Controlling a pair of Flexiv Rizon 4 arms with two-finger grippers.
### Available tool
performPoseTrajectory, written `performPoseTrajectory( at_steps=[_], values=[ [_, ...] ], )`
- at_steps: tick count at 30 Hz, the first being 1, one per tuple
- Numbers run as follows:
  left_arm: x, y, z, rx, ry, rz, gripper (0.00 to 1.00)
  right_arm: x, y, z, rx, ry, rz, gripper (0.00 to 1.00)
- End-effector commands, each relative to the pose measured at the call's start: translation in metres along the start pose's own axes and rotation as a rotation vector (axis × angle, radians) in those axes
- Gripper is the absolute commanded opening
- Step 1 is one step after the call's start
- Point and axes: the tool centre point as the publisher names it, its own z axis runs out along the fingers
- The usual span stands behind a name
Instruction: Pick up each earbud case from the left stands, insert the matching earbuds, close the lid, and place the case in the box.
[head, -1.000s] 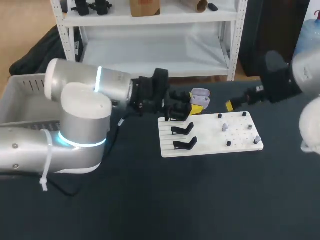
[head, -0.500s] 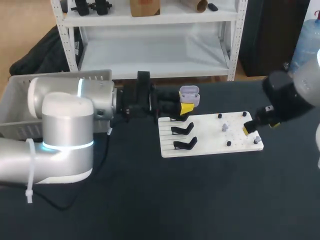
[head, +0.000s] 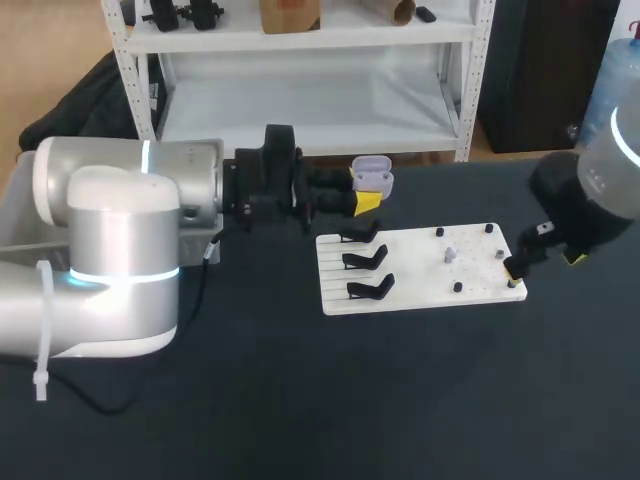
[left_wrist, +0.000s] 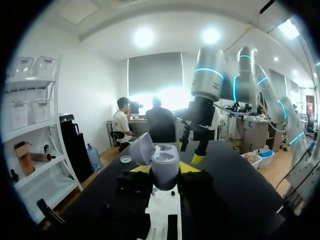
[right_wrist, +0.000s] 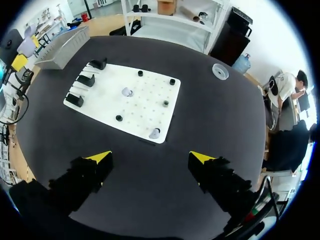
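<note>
The open case (head: 373, 176) is clamped by its body in the left gripper (left_wrist: 166, 170), off the board (head: 420, 275)'s far left corner; the right gripper (right_wrist: 150, 159) is spread open at its right edge. The case is judged light, slick and weak-hinged, so a body grip is preferred.

Lilac earbud case (head: 373, 176), lid open — upright, clamped in left gripper (head: 366, 201)

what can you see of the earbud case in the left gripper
The earbud case is a small, pale lilac shell of smooth plastic, its lid hinged open and tipped to one side. It stands upright, clear of the table, pinched between the left gripper's yellow-tipped fingers, near the white board's black stands.
</note>
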Motion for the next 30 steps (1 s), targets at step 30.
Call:
performPoseTrajectory(
  at_steps=[30],
  values=[
    [0.001,-0.003,0.001,-0.019,-0.005,0.002,0.00,0.002,-0.003,0.054,0.358,0.142,-0.171,1.00]
  ],
)
